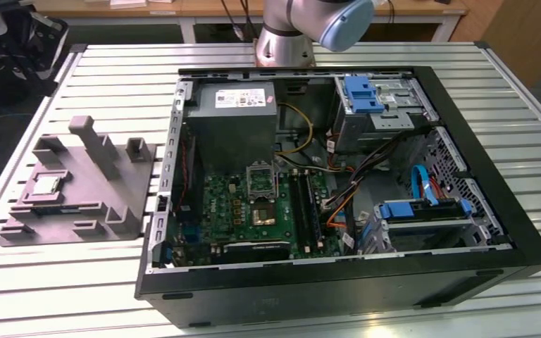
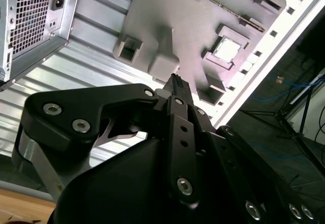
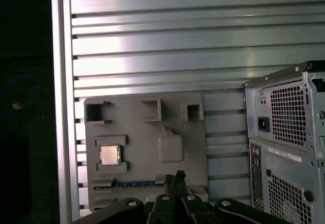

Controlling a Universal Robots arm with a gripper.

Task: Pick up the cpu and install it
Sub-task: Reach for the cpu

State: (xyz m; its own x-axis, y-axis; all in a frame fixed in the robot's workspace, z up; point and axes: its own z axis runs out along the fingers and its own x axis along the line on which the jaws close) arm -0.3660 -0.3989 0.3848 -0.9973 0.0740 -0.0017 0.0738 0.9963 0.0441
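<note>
The cpu, a small square chip with a pale metal top, lies flat in a framed pocket of a grey moulded tray, face up and untouched. In the first wrist view the cpu sits well apart from the claw, whose tips hang over the tray's near edge, closer to a raised square block than to the chip. The second wrist view gives the same account: the claw lines up with the block, while the cpu rests off to one side in its pocket on the tray. The claw's two fingers look clenched tip to tip, with nothing gripped between them.

In the exterior view the tray, with its upright posts, stands on a slatted metal desk, on the exterior view's left of an opened black computer case. Inside the case lie a green motherboard, a grey power supply and blue-tabbed drive bays. The arm's base rises from the desk's far side, behind the case.
</note>
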